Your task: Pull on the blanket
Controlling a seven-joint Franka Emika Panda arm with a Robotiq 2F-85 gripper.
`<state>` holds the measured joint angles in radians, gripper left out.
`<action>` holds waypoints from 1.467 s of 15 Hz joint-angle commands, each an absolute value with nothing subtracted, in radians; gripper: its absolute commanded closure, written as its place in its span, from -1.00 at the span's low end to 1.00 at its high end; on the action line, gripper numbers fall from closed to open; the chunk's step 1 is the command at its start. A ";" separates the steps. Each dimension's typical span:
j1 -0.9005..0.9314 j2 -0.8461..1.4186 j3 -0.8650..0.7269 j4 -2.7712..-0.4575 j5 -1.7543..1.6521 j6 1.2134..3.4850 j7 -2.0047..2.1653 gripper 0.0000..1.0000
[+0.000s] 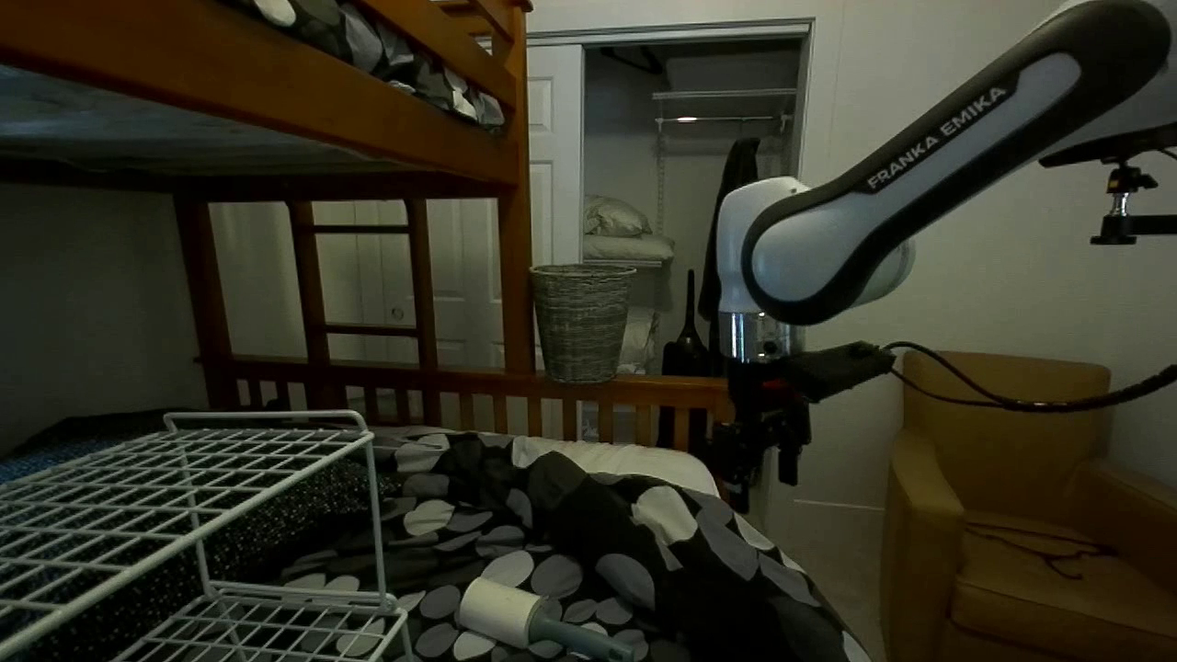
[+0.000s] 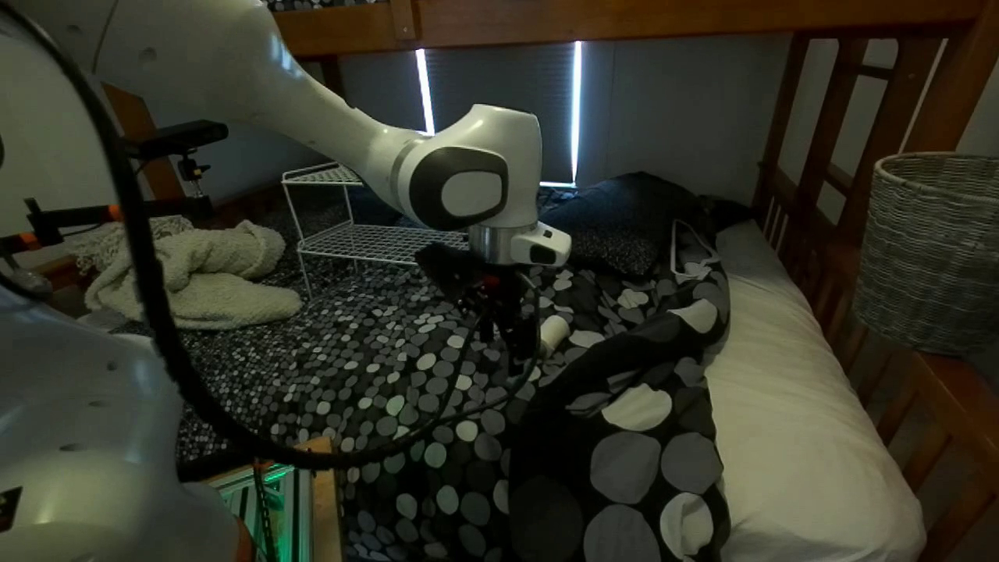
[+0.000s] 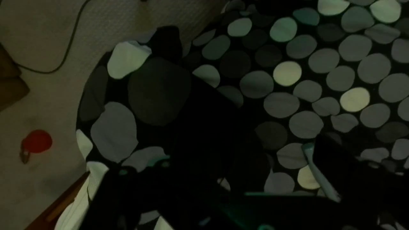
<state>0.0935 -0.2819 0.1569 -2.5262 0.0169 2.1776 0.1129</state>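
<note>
The black blanket (image 1: 552, 575), with its grey and white rounded spots, spreads rumpled over the lower bunk. A folded-over part (image 2: 624, 468) with larger spots lies along the white mattress. Above the blanket hangs my gripper (image 1: 763, 485), pointing down; in an exterior view the gripper (image 2: 503, 347) shows in front of a lint roller. Its jaws stand apart with nothing seen between them. In the dark wrist view the gripper (image 3: 246, 159) is mostly in shadow, over the blanket (image 3: 159, 91) near its rounded edge; exact height above the cloth cannot be told.
A white wire rack (image 1: 267, 460) stands on the bed. The lint roller (image 1: 501, 611) lies on the blanket. A wicker basket (image 1: 584, 322) sits on the wooden bed rail; the upper bunk (image 1: 276, 101) overhangs. Beyond the bed is an armchair (image 1: 1011, 423). A cream throw (image 2: 195, 269) lies bunched at one end of the bed.
</note>
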 commanded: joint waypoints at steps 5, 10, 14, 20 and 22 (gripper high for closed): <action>0.115 -0.206 0.178 -2.569 -0.014 2.391 0.172 -1.00; 0.124 -0.169 0.178 -2.572 -0.013 2.412 0.162 -1.00; 0.095 -0.149 0.193 -2.615 -0.151 2.612 0.253 -1.00; 0.060 -0.084 0.188 -2.630 -0.294 2.755 0.350 -1.00; 0.059 -0.054 0.186 -2.621 -0.337 2.760 0.372 -1.00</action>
